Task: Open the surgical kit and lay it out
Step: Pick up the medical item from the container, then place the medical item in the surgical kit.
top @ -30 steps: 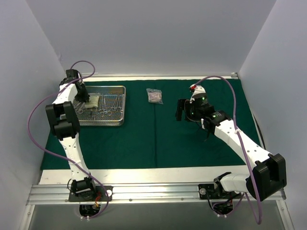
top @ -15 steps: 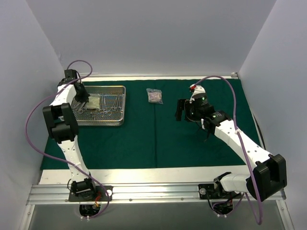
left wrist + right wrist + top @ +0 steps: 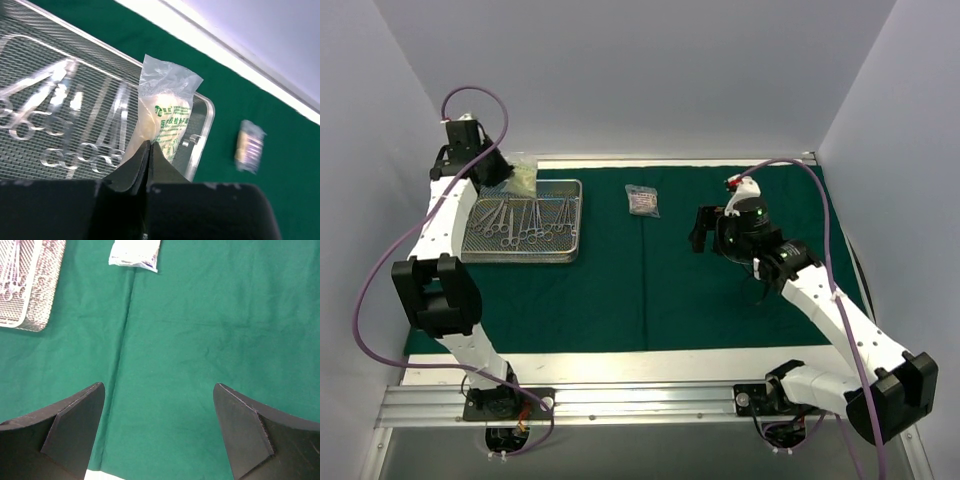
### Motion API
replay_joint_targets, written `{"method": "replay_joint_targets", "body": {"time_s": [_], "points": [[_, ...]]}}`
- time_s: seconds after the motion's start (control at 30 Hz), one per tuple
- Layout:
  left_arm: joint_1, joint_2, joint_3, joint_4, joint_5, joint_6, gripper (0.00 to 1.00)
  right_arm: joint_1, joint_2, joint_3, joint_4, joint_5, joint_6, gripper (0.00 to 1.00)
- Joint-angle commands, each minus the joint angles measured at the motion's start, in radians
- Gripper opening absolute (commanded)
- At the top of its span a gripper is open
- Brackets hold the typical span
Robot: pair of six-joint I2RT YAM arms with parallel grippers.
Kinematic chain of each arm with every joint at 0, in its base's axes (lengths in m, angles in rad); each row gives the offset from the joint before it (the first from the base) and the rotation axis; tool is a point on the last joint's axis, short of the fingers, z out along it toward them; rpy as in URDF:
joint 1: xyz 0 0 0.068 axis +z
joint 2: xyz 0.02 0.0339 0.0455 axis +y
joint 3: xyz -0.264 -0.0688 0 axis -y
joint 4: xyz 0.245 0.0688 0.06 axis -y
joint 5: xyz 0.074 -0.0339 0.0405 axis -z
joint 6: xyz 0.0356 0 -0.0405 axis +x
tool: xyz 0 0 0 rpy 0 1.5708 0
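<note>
The dark green cloth [image 3: 650, 290] lies spread flat on the table. The silver wire-mesh tray [image 3: 571, 250] stands at its back left with several steel clamps [image 3: 520, 220] inside. My left gripper [image 3: 505, 172] is shut on a clear pouch [image 3: 523, 176] with green print and holds it lifted above the tray's far edge; the left wrist view shows the pouch [image 3: 167, 112] hanging from my shut gripper [image 3: 148, 150] over the tray [image 3: 197, 155]. A second pouch [image 3: 641, 200] lies on the cloth, also seen in the right wrist view [image 3: 135, 252]. My right gripper [image 3: 159, 435] is open and empty above bare cloth.
White walls close in the back and both sides. A white table strip [image 3: 620, 365] and a metal rail [image 3: 620, 400] run along the near edge. The cloth has a fold line [image 3: 122, 335] down its middle.
My left gripper has risen out of the tray toward the back with the clear pouch in it. My right arm has shifted slightly to the right.
</note>
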Motion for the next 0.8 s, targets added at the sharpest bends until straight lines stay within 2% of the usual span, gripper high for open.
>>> {"method": "replay_joint_targets", "body": {"time_s": [0.0, 0.2, 0.5, 0.77], "points": [[-0.081, -0.063, -0.015, 0.06, 0.034, -0.098, 0.02, 0.008, -0.057, 0.018, -0.031, 0.012, 0.0, 0.85], [-0.285, -0.067, -0.043, 0.182, 0.052, -0.268, 0.02, 0.008, -0.113, 0.001, -0.053, 0.012, 0.01, 0.85], [-0.545, 0.107, 0.025, 0.443, 0.0, -0.425, 0.02, 0.009, -0.159, -0.008, -0.076, 0.034, 0.037, 0.85], [-0.636, 0.331, 0.124, 0.652, -0.017, -0.54, 0.02, 0.012, -0.165, -0.01, -0.093, 0.033, 0.042, 0.85]]}}
